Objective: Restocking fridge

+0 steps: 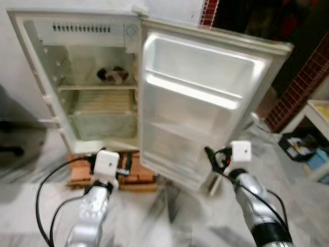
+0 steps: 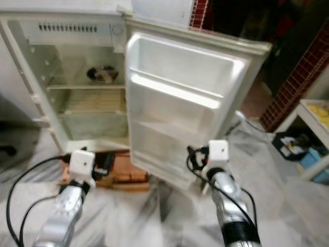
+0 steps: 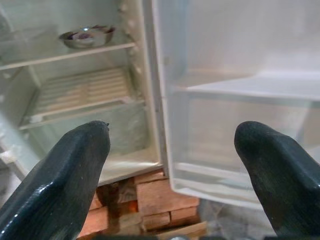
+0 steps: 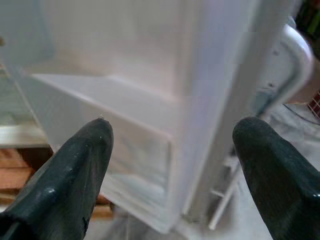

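**Fridge is open and nearly bare, both grippers empty**

So here's where things stand. The fridge (image 1: pixel 77 77) sits on a stack of bricks (image 1: pixel 139 177) with its door (image 1: pixel 200 103) swung wide open, facing the robot. Inside the fridge there's just one metal bowl (image 1: pixel 112 74) on the upper shelf, with something dark in it that I can't make out. Below that shelf is a ribbed cover over the crisper drawer (image 1: pixel 103 123), which looks empty. The door racks look bare too.

The left gripper (image 3: pixel 172 145) is held out low in front of the fridge, roughly level with the bricks, fingers spread wide with nothing between them. The right gripper (image 4: pixel 172 135) is up near the lower outer edge of the door, also spread apart and carrying nothing. It's just beside the door's edge, but I can't say if it's touching.

My read: this is the early part of the restock. The door's open, but nothing is in hand to go in. Off to the right of the fridge there's a low white table (image 1: pixel 317 113) with some stuff on the floor next to it, too blurry to identify. The next move probably means fetching an item from somewhere and bringing it to a shelf, while keeping the right arm clear of that door so it doesn't swing.
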